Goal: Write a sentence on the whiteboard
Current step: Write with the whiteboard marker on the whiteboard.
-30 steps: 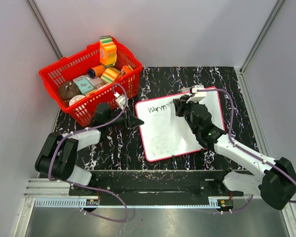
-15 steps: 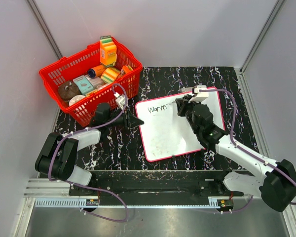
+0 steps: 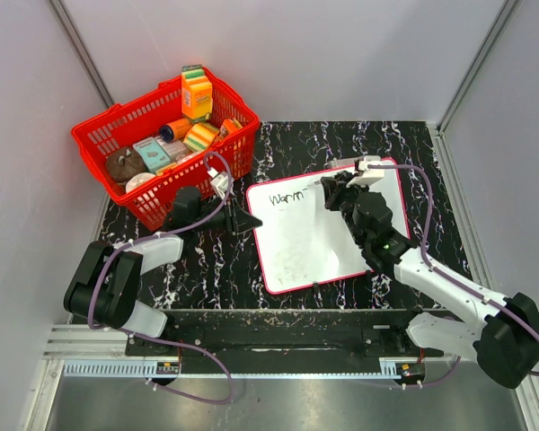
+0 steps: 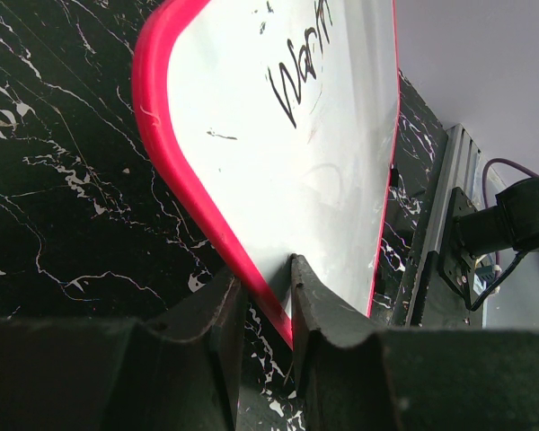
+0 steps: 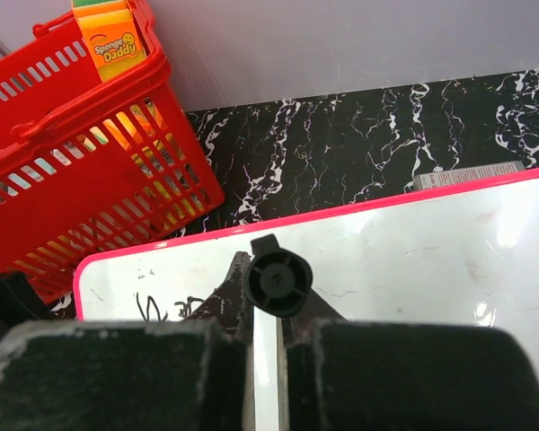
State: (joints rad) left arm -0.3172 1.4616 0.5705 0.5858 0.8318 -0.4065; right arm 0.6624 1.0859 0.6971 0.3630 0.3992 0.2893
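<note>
Stretching low, your left claw (image 4: 265,274) pinches the whiteboard (image 3: 305,242) edge while your raised right claw (image 5: 268,310) clamps a marker (image 5: 278,280) over it.

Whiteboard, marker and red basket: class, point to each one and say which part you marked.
whiteboard (image 3: 305,247), top external view, bare white middle of the board.
marker (image 5: 278,280), right wrist view, its round black end.
red basket (image 5: 63,215), right wrist view, slotted side wall.

Whiteboard (image 4: 341,135) glossy and smooth, its pink frame plastic-looking; tabletop (image 4: 54,180) black, marble-patterned; basket (image 5: 90,180) of red plastic lattice.
</note>
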